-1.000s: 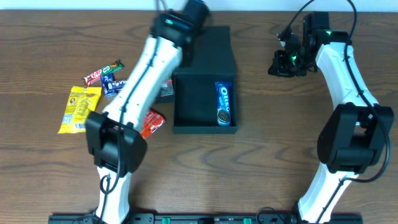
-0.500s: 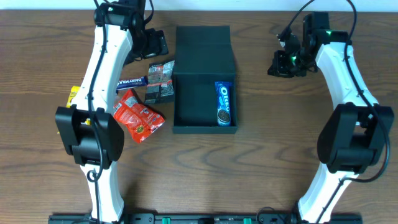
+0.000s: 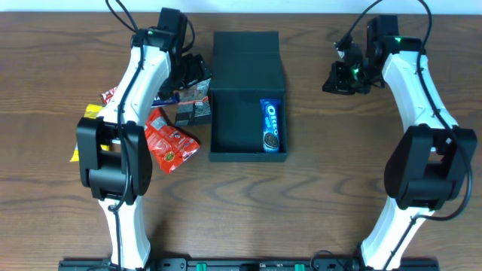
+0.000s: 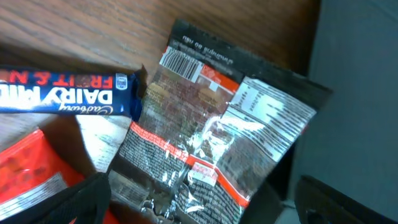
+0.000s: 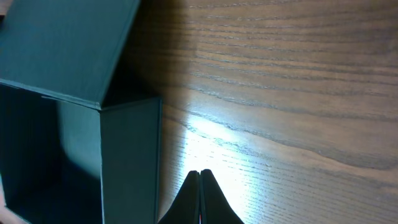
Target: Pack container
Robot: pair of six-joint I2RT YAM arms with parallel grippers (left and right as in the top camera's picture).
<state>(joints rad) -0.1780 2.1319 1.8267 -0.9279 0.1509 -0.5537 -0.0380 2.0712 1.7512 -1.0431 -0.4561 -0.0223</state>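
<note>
The black container (image 3: pixel 226 124) stands mid-table with its flap lid (image 3: pixel 247 56) folded open at the back. A blue Oreo packet (image 3: pixel 271 125) lies inside by the right wall. My left gripper (image 3: pixel 193 74) is open and empty, just above a dark foil snack packet (image 3: pixel 194 104) lying against the container's left wall. In the left wrist view the packet (image 4: pixel 211 137) lies between my spread fingers (image 4: pixel 205 211), with the container wall (image 4: pixel 357 93) at right. My right gripper (image 3: pixel 339 77) is shut and empty, right of the lid; it also shows in the right wrist view (image 5: pixel 200 186).
A Dairy Milk bar (image 3: pixel 163 98) (image 4: pixel 62 99) and a red snack packet (image 3: pixel 169 144) (image 4: pixel 28 177) lie left of the dark packet. A yellow packet (image 3: pixel 89 113) and a red bar (image 3: pixel 109 94) lie further left, partly hidden by my left arm. The right wrist view shows the container's corner (image 5: pixel 127 149).
My left arm has swung left off the container's lid, then come down over the dark packet beside the container. The right arm has not moved.
</note>
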